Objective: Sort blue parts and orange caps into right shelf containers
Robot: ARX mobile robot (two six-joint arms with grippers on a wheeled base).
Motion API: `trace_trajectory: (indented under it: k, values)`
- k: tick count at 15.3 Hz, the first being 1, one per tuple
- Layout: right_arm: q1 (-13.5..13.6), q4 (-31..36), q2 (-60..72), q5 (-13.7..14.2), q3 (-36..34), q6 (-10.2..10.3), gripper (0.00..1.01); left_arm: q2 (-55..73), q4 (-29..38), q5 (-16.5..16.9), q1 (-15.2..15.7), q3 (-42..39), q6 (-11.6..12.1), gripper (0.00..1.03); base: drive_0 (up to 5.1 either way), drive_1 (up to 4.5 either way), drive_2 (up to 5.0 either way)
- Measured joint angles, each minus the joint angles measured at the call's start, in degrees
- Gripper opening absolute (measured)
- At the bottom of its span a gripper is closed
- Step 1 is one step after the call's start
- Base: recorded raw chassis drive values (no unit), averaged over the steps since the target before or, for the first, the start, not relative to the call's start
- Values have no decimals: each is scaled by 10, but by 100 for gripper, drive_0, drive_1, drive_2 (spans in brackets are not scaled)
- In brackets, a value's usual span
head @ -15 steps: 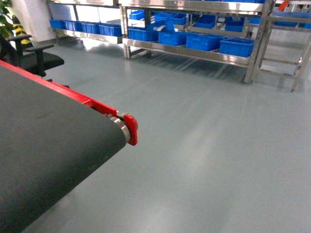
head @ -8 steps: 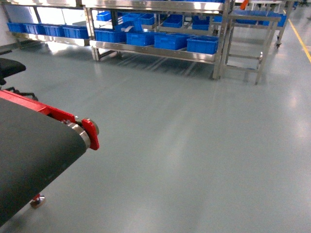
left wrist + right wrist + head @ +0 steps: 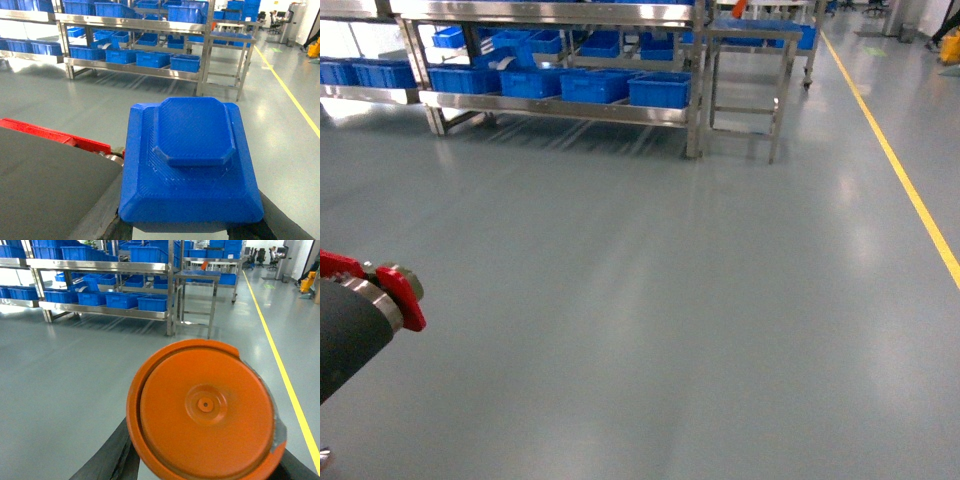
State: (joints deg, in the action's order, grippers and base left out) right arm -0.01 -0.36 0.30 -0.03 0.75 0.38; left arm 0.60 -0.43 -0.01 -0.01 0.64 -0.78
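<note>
A blue part (image 3: 192,165), a stepped blocky piece, fills the left wrist view, and my left gripper (image 3: 190,229) is shut on its lower sides; only the dark fingers (image 3: 127,227) show beneath it. In the right wrist view an orange cap (image 3: 205,407) faces the camera, round side on, with my right gripper (image 3: 202,466) shut on it. Blue crates (image 3: 658,90) stand in rows on a steel shelf across the floor, and the same crates (image 3: 185,62) (image 3: 152,302) show in both wrist views. Neither gripper appears in the head view.
The end roller of a dark conveyor belt (image 3: 350,325) with a red bracket sits at the lower left, and the belt (image 3: 45,185) lies beside the blue part. A small steel table (image 3: 745,60) stands right of the shelf. A yellow floor line (image 3: 910,195) runs along the right.
The head view has swung right: the conveyor belt slid almost out at the left, the shelf with crates shifted left, and the yellow floor line came into view.
</note>
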Motion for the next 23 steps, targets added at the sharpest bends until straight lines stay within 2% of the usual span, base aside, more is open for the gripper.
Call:
trace_trajectory:
  k: [13,23]
  values:
    - [0,3,0,0,0,0,45,0,2,0,-1,0,0,41,-165,-165,-165]
    - [0,0,0,0,0,0,45,0,0,0,0,0,0,41,8,432,-416]
